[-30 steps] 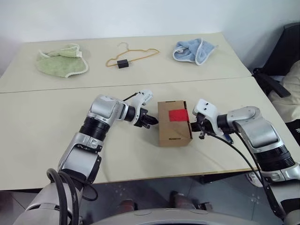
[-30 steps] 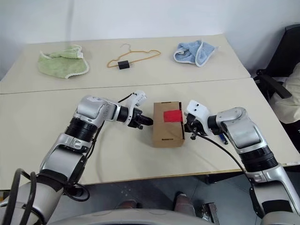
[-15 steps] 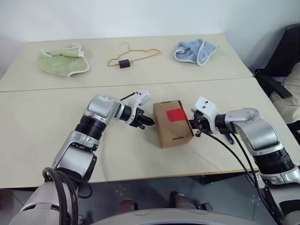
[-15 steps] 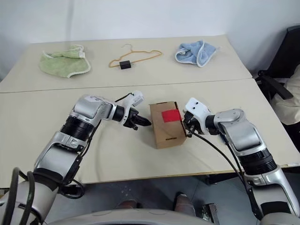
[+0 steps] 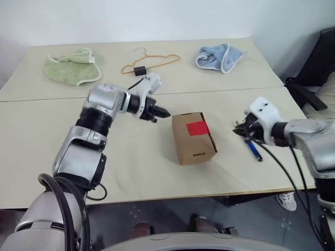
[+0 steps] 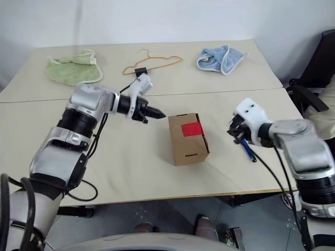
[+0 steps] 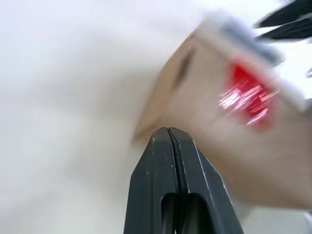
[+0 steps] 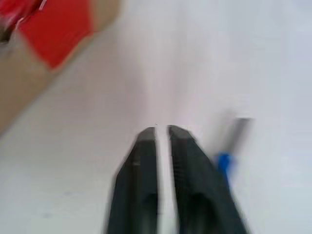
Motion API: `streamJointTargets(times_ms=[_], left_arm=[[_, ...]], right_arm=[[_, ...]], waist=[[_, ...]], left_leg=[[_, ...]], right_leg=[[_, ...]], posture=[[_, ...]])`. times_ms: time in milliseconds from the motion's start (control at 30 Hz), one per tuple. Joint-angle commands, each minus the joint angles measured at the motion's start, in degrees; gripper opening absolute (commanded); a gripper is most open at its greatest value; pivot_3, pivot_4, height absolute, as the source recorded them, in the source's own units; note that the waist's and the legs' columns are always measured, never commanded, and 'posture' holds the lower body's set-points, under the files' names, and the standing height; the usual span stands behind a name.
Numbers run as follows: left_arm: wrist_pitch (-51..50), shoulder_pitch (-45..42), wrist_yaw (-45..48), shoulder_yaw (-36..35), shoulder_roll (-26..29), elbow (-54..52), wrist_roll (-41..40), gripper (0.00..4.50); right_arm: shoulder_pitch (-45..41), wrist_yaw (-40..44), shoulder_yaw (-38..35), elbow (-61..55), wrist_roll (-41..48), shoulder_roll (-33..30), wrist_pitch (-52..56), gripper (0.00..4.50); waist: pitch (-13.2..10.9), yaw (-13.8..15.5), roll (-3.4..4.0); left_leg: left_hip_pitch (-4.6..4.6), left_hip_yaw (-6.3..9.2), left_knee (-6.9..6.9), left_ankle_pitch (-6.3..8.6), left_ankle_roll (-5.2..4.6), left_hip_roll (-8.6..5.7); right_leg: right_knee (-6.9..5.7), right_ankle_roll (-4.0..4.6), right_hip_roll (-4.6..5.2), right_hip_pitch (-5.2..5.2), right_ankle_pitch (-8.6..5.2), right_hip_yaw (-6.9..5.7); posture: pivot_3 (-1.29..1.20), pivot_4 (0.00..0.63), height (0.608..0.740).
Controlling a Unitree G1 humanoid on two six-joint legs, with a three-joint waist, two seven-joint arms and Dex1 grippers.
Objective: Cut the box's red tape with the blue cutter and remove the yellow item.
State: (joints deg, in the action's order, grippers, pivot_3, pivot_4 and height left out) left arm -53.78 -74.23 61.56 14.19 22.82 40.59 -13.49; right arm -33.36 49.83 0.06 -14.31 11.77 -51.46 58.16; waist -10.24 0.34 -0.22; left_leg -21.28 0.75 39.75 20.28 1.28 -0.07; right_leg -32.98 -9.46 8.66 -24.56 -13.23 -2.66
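Sitting near the front edge of the pale table, the box is resting closed, with the red tape lying on its top at the right edge. The left gripper is hovering above the table just beside the box's far left corner, apart from it, its two black fingers pressing flat together and carrying nothing. The right gripper is hanging to the right of the box, clear of it, and its fingers are standing a narrow slit apart in the right wrist view, holding nothing. The blue cutter is lying flat on the table just beside and below the right gripper, untouched as far as the head views are showing. Along the far side of the table, a pale green cloth is lying at the left, an orange wire hanger in the middle, and a light blue cloth at the right, all well apart from the box.
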Motion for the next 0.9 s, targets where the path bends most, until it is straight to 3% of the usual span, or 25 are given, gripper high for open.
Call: streamJointTargets(times_ms=[33,67,300,500,900], left_arm=[[-2.63,-0.49,5.29,1.84,-1.98,-5.46,-2.13,0.00],[-3.14,0.02,6.24,2.85,-2.39,-6.79,-2.12,0.00],[-3.27,4.39,7.68,8.89,-3.57,-10.49,0.35,0.00],[-0.90,6.08,6.46,11.10,-3.86,-9.24,2.76,0.00],[1.22,6.95,5.92,11.55,-4.91,-7.88,4.14,0.00]], right_arm=[[-3.18,-0.67,-1.87,-5.05,3.17,-0.24,4.59,2.00],[-4.27,-1.19,-1.90,-5.72,3.80,0.09,6.00,2.17],[-9.64,-6.79,-2.26,-6.21,8.21,5.53,20.60,4.47],[-10.15,-11.22,-2.41,-4.39,9.57,10.35,23.45,4.47],[-11.84,-15.96,-1.50,7.61,8.74,14.66,16.17,4.47]], waist=[[0.00,-0.08,0.00],[0.00,-0.14,0.00],[0.00,-0.45,0.00],[0.00,-0.05,0.01],[0.01,0.04,0.01]], left_leg=[[0.02,0.00,0.00,0.01,-0.02,0.00],[0.01,-0.01,0.00,0.01,-0.02,0.00],[0.05,0.00,0.01,0.01,-0.02,0.01],[-0.01,0.01,0.13,0.06,-0.10,0.00],[0.04,0.00,0.25,0.07,-0.13,-0.02]], right_leg=[[0.00,0.00,0.00,0.02,0.00,0.00],[0.01,0.00,0.00,0.01,0.00,0.00],[-0.08,0.01,-0.01,-0.01,0.00,0.05],[-0.11,0.01,0.00,-0.01,-0.01,0.06],[-0.33,0.02,0.02,0.00,-0.01,0.09]], posture=[[0.00,0.150,0.740],[0.00,0.150,0.740],[0.00,0.150,0.740],[0.00,0.150,0.740],[0.00,0.150,0.740]])
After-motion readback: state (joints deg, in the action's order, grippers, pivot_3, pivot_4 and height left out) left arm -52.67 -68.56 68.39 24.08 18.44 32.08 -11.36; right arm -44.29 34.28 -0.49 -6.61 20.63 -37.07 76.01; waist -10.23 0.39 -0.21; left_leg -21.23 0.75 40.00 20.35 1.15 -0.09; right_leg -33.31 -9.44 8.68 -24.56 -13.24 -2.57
